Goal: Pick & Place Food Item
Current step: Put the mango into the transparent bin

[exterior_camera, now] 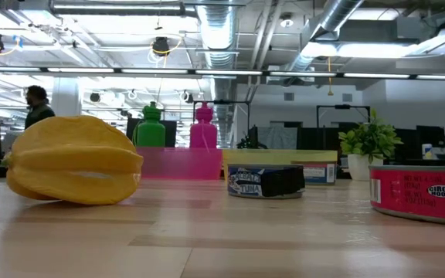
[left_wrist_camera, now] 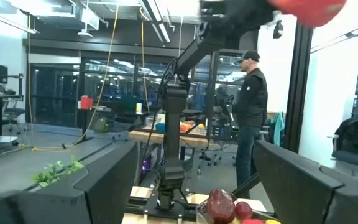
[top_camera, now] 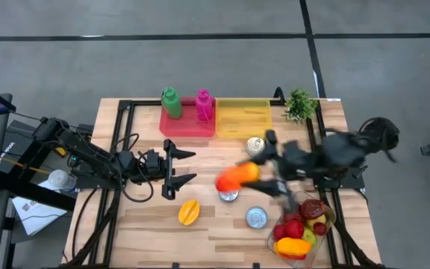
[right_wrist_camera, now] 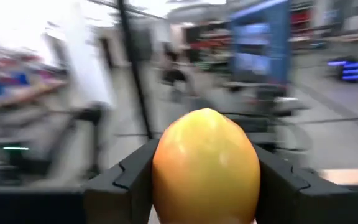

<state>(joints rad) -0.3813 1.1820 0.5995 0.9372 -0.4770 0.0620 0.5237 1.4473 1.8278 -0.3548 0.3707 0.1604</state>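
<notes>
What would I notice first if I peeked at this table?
Probably the bright orange mango held in the right gripper above the middle of the table. Next, the yellow starfruit lying on the wood nearer the front edge, and the bowl of colourful fruit at the front right corner.

Smooth orange-red and yellow mango (top_camera: pixel 237 178), egg-shaped, clamped between the two dark fingers of the right claw (right_wrist_camera: pixel 205 180), rounded end facing outward. Held aloft above the light wooden slatted surface (top_camera: pixel 215 224), over its middle, just above a small round tin (top_camera: pixel 228 196).
</notes>
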